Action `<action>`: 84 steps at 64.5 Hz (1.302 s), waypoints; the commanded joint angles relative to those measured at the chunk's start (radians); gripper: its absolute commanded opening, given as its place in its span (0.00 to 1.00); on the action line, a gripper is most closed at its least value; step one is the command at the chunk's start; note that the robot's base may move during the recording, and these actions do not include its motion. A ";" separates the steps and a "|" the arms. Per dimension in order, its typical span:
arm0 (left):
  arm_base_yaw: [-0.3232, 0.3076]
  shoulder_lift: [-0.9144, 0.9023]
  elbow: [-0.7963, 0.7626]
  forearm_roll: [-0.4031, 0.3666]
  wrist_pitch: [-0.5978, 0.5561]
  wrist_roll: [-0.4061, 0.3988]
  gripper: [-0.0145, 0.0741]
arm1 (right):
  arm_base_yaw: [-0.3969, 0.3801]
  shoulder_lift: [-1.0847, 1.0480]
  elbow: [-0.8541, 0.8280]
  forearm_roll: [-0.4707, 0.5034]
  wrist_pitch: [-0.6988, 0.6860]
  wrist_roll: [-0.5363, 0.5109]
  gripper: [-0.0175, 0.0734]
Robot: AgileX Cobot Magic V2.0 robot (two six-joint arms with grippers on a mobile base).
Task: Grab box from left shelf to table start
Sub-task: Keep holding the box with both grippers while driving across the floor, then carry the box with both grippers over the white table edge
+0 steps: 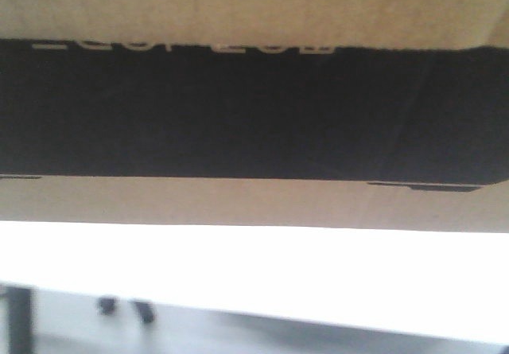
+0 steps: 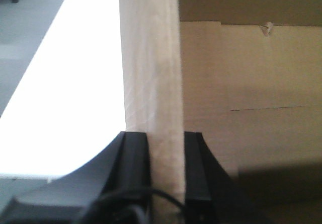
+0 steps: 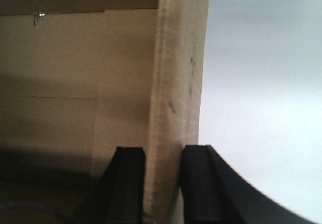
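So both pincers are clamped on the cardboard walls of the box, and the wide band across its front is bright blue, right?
Not quite: the band across the box is black, not blue, as the front-facing view shows. The rest holds: the left pincer and the right pincer each clamp a cardboard wall.

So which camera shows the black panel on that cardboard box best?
The exterior front-facing view: the black panel spans the box, white lettering half hidden at its top edge. Both wrist views show none of it, only a plain cardboard wall gripped in the left pincer and the right pincer.
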 commanded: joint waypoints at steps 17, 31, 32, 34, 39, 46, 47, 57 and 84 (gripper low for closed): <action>-0.002 -0.003 -0.041 -0.050 -0.187 0.003 0.05 | -0.012 0.013 -0.027 -0.120 -0.113 -0.004 0.26; -0.002 -0.003 -0.041 -0.050 -0.187 0.003 0.05 | -0.012 0.013 -0.027 -0.120 -0.113 -0.004 0.26; -0.002 -0.003 -0.041 -0.050 -0.187 0.003 0.05 | -0.012 0.013 -0.027 -0.120 -0.113 -0.004 0.26; -0.002 -0.003 -0.041 -0.050 -0.187 0.003 0.05 | -0.012 0.013 -0.027 -0.120 -0.113 -0.004 0.26; -0.002 -0.003 -0.041 -0.050 -0.187 0.003 0.05 | -0.012 0.013 -0.027 -0.120 -0.113 -0.004 0.26; -0.002 -0.003 -0.041 -0.050 -0.187 0.003 0.05 | -0.012 0.013 -0.027 -0.120 -0.113 -0.004 0.26; -0.002 -0.003 -0.041 -0.050 -0.187 0.003 0.05 | -0.012 0.013 -0.027 -0.120 -0.113 -0.004 0.26; -0.002 -0.003 -0.041 -0.056 -0.187 0.003 0.05 | -0.012 0.013 -0.027 -0.120 -0.113 -0.004 0.26; -0.002 -0.003 -0.041 -0.056 -0.187 0.003 0.05 | -0.012 0.013 -0.027 -0.120 -0.113 -0.004 0.26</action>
